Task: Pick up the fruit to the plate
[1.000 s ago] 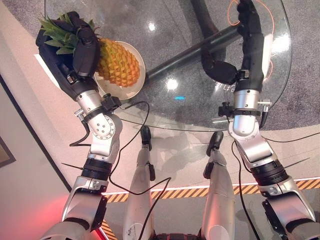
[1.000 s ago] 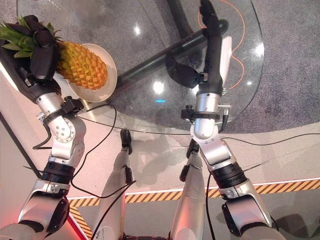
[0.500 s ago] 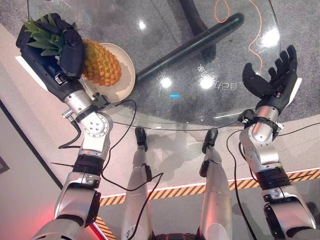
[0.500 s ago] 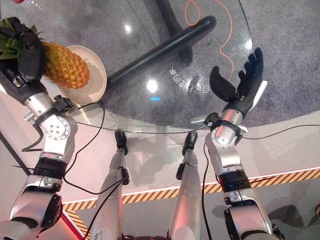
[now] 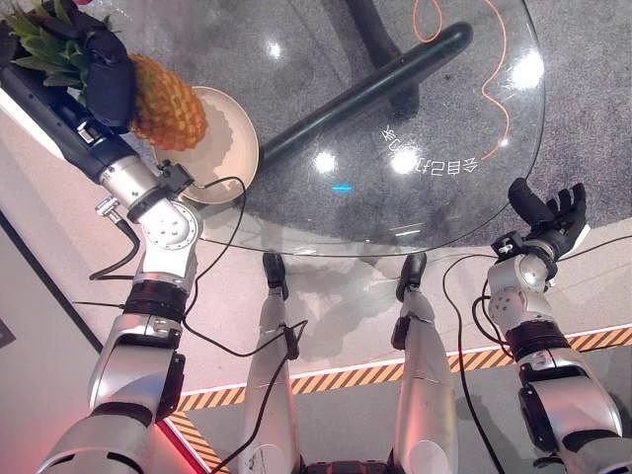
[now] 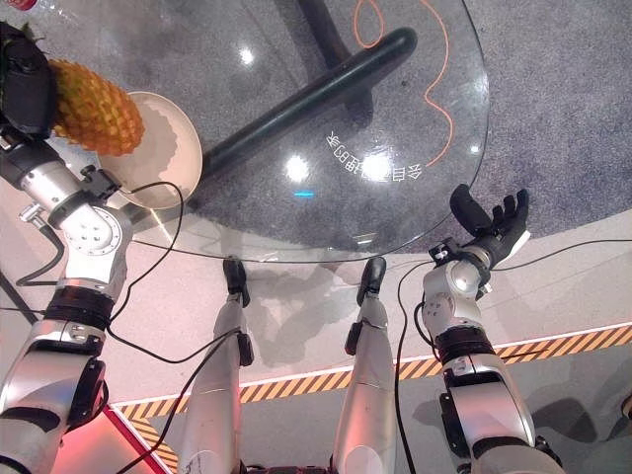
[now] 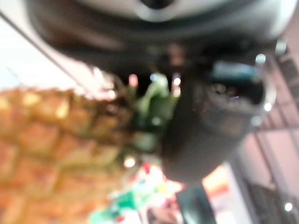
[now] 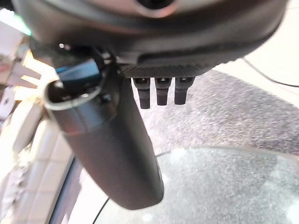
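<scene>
Left fingers [image 5: 107, 74]: dark, curled over the top of the pineapple where crown meets body; thumb on the near side, in view.
Left hand [image 5: 84, 69]: closed round the pineapple, at the far-left rim of the table, wrist coming in from lower left.
Pineapple [image 5: 166, 99]: golden-orange body with diamond-patterned rind, green spiky crown [image 5: 44, 44] poking out past the hand; lying roughly level, crown end toward the view's left corner, base end pointing inward; close up in the left wrist view [image 7: 51, 140] as orange scales with green leaf bases against the dark hand.
Position over plate: base end of the pineapple overlapping the plate's left edge; contact with the plate not clear.
Plate [image 5: 232, 148]: round, cream, shallow, on the glass near the table's left edge; right half bare.
Right fingers [image 6: 513, 212]: straight and spread, holding nothing.
Right hand [image 5: 553, 212]: just off the near-right rim of the table, well apart from pineapple and plate.
Table [image 5: 434, 207]: round clear glass top; dark tubular base bar [image 5: 365, 94] visible through it, running diagonally from beside the plate toward the far right.
Open room: wide bare glass between plate and right rim.
Floor: speckled grey carpet beneath the glass, orange cord [image 5: 494, 69] looping under the far-right part, striped yellow-black tape [image 5: 355, 375] on the near side.
</scene>
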{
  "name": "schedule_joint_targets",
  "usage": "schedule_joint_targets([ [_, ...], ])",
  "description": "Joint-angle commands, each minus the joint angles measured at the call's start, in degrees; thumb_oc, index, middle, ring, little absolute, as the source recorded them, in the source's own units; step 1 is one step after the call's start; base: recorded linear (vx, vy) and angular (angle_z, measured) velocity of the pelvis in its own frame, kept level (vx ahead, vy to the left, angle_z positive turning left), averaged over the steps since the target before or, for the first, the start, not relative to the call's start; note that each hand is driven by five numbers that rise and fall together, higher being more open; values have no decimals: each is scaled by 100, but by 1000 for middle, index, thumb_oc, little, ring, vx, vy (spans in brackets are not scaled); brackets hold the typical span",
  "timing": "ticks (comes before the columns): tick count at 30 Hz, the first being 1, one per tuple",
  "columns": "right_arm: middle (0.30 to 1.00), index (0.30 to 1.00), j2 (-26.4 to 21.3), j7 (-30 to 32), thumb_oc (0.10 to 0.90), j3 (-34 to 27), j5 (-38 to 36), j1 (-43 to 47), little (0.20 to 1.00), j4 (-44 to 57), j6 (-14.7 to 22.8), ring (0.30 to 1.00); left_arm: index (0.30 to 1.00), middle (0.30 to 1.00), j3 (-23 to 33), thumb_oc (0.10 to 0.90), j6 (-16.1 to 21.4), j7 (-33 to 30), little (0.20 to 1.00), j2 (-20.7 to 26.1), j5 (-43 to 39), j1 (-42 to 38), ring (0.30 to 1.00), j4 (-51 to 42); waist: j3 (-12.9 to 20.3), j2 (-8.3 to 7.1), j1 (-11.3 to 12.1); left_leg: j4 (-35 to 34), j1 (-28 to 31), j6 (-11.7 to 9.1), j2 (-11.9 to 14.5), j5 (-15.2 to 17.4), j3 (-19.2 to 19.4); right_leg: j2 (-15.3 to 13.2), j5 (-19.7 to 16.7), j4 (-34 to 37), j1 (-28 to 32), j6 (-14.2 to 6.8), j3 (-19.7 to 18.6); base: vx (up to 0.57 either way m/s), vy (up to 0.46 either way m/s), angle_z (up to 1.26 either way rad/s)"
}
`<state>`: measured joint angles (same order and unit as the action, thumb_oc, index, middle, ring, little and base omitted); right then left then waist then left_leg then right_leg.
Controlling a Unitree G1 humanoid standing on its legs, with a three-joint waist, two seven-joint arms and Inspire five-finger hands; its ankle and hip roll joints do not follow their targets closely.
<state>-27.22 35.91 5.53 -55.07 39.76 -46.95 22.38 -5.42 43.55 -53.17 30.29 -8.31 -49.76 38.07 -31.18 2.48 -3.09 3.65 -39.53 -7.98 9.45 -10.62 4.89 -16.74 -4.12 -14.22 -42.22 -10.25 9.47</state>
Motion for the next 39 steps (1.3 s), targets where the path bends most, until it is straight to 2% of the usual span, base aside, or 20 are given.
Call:
schedule_joint_targets([
  [1,900,900,-348,-235,800,-372,-344,128,900,-217,509,900,300,300,76,100,786,-291,200,644,192,-919,300,-142,138,-291,172,405,-6,-109,182,270,46,50,-289,267,149,-44,147,0,0,0],
  [6,900,900,-383,-774,800,-535,-921,166,900,-1064,460,900,300,300,-54,100,764,-374,200,701,195,-1089,300,114,138,-300,203,486,0,-105,187,353,22,53,-215,229,197,-45,191,0,0,0],
  [11,900,900,-445,-1061,800,-580,-1126,253,900,-1509,426,900,300,300,-192,100,764,-437,200,773,106,-1243,300,355,138,-308,210,557,-46,-95,190,387,-2,69,-186,191,176,-32,210,0,0,0],
  [23,900,900,-426,-1160,800,-494,-1107,433,900,-1717,381,900,300,300,-321,100,734,-736,200,757,77,-1447,300,822,138,-363,175,638,-142,-82,189,423,-5,116,-142,166,120,-1,208,0,0,0],
  [39,900,900,-356,-1156,800,-368,-1089,583,900,-1718,480,900,300,300,-297,100,1014,-862,200,735,-195,-1650,300,1377,138,-450,111,703,-255,-76,185,425,3,179,-130,150,24,50,169,0,0,0],
])
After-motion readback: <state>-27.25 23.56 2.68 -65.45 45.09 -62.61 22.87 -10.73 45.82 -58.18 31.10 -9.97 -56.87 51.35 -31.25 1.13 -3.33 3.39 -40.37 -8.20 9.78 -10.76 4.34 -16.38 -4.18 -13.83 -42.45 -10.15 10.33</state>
